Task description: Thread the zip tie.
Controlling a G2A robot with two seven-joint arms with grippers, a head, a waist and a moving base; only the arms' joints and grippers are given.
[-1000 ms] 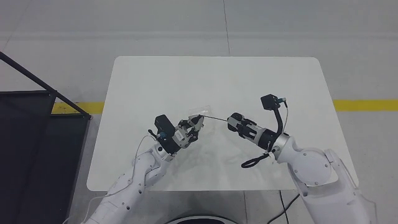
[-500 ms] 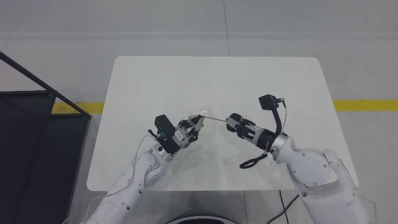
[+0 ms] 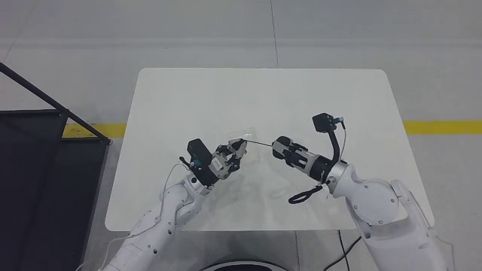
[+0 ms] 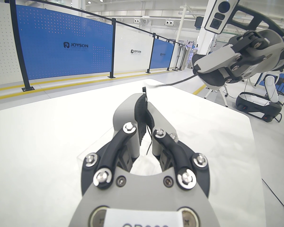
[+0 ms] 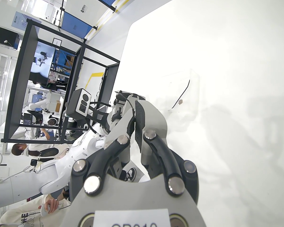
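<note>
White tabletop (image 3: 188,98) on a grey hall floor carries a clear tray (image 5: 197,81). Close by the tray, the left claw (image 4: 145,106) is pinched tight on the zip tie (image 4: 170,85), a thin black strap. Its small blocky end stands up past the fingertips, and another thin black strap lies in the tray below. The strap bows away from the tray toward the right claw (image 4: 196,71), which is closed narrow on its far tip, farther from the tray than the left claw.
</note>
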